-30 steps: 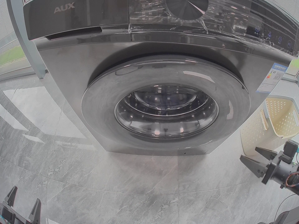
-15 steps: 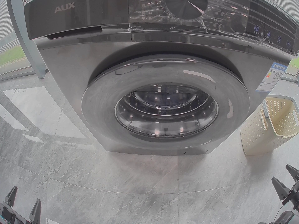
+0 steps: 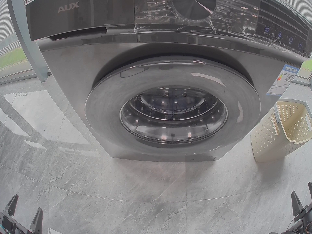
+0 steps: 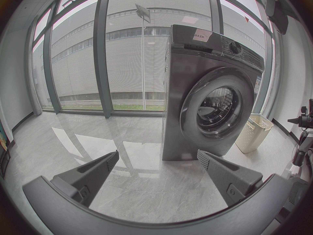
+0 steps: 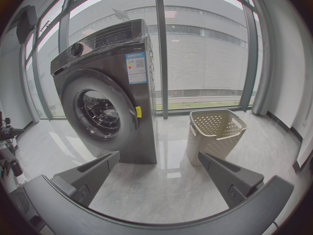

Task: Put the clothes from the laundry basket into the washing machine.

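The grey front-loading washing machine [image 3: 81,65] stands straight ahead with its round door [image 3: 172,108] shut; the drum shows through the glass. A cream perforated laundry basket [image 3: 282,130] sits on the floor at its right side; in the right wrist view the basket [image 5: 215,134] shows bare inner walls. My left gripper [image 3: 24,208] hangs open low at the left, and the left wrist view looks past it [image 4: 157,153] at the machine [image 4: 216,110]. Low at the right, my right gripper [image 3: 302,192] is open and holds nothing [image 5: 158,154], well short of the basket.
Grey marble floor tiles [image 3: 146,186] stretch between me and the machine. Tall windows with dark frames [image 5: 161,49] stand behind the machine and basket. A white wall [image 5: 293,82] closes the room beyond the basket.
My right gripper has dropped from beside the basket to the bottom right corner, away from it. The left gripper, machine and basket have stayed put.
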Robot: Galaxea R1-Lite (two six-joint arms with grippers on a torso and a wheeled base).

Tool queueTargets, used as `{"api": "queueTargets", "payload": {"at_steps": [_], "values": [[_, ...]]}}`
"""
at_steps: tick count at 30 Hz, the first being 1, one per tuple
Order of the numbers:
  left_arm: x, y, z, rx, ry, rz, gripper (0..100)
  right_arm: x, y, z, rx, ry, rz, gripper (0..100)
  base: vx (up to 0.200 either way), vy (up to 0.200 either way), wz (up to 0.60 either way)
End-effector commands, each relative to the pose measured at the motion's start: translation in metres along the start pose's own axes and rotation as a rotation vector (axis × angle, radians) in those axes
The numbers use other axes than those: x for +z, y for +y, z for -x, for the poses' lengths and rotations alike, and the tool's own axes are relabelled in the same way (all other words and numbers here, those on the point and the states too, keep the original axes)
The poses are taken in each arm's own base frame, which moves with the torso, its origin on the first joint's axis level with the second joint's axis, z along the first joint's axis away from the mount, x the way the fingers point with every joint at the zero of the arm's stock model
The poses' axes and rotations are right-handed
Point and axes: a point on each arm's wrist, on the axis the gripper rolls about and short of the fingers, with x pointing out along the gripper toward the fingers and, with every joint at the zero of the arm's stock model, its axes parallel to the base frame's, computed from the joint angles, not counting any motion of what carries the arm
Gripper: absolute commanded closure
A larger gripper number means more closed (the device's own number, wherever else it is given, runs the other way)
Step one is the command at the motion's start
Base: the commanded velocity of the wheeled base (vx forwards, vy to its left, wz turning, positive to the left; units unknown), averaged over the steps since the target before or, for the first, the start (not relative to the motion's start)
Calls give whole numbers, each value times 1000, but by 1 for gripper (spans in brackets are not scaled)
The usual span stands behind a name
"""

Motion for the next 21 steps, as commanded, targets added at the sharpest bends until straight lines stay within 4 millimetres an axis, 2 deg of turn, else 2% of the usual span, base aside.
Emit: {"api": "queueTargets", "payload": {"at_steps": [1, 6, 21], "values": [[-5, 0, 0, 0, 3, 3, 0, -7, 0, 3, -21, -31, 1, 0, 0, 0, 0], [-5, 0, 0, 0, 3, 3, 0, -10, 1, 3, 39, 2, 65, 0, 0, 0, 0], [-5, 0, 0, 0, 3, 0, 0, -10, 1, 3, 42, 2, 65, 0, 0, 0, 0]]}}
